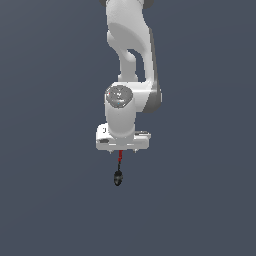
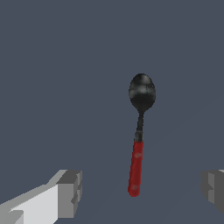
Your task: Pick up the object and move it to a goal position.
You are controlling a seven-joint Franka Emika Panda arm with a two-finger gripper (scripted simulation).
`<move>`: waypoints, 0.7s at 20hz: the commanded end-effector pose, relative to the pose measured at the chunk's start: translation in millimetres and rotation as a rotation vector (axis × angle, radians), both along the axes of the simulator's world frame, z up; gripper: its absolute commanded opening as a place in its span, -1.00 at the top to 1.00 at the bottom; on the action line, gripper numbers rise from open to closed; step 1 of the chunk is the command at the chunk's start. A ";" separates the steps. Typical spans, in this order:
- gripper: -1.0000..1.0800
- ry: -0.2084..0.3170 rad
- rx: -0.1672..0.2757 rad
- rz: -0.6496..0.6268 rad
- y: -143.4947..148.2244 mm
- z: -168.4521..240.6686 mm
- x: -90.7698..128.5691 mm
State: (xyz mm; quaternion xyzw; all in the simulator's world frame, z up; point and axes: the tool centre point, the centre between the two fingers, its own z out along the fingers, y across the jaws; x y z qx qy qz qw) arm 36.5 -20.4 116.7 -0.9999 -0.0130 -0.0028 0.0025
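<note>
The object is a small spoon-like tool with a slim red handle (image 2: 135, 168) and a black rounded head (image 2: 141, 92). It lies on the dark grey surface. In the exterior view it (image 1: 118, 170) shows just below the white hand, head toward the camera. My gripper (image 2: 140, 192) is open, with its grey fingertips (image 2: 70, 192) set wide apart on either side of the handle's end and not touching it. In the exterior view the gripper (image 1: 123, 151) sits right over the handle's far end. How high it is above the tool I cannot tell.
The white arm (image 1: 127, 60) rises behind the hand in the exterior view. The plain dark grey surface (image 1: 50, 200) extends all around the tool. No other objects and no goal marker show.
</note>
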 end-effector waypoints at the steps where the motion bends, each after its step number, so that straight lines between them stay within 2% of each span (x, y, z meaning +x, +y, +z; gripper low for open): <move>1: -0.92 0.002 -0.002 -0.001 -8.2 -17.7 5.1; 7: -0.92 0.004 -0.004 -0.002 -21.1 -46.2 11.6; 14: -0.92 0.007 -0.005 -0.002 -25.1 -55.1 12.5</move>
